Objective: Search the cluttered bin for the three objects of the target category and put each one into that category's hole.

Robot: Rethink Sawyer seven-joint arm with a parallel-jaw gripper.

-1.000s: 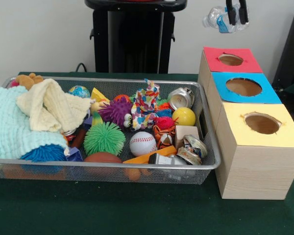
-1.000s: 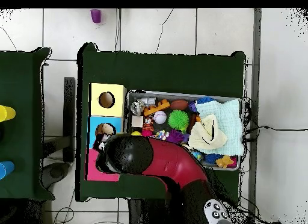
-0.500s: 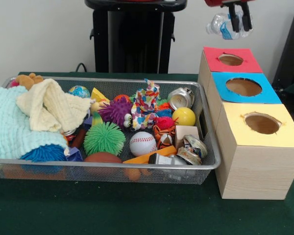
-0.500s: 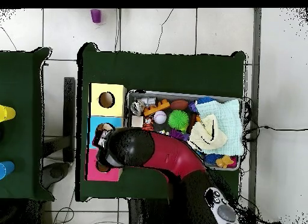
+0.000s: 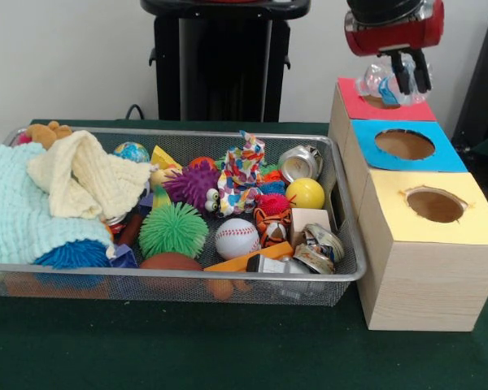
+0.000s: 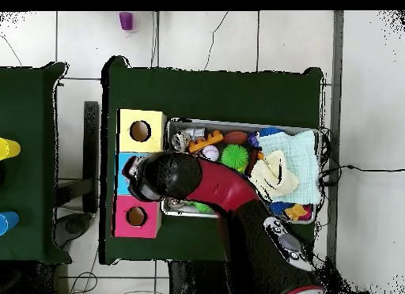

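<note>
- A wire bin (image 5: 342, 268) of toys, balls and crushed cans sits on the green tabletop (image 5: 228, 349), left of the wooden box (image 5: 423, 276).
- On the box, yellow hole (image 5: 435, 205) nearest, then blue hole (image 5: 405, 144).
- Farthest, the red hole; above the blue hole, the pincer (image 5: 411, 71) is clamped on a crumpled plastic bottle (image 5: 378, 81) between its black fingers (image 5: 403, 73).

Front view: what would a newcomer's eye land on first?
The gripper, holding a crushed plastic bottle above the blue box's hole. Then the mesh bin crammed with toys, a baseball and green spiky ball near its front, blankets heaped at its left.
</note>
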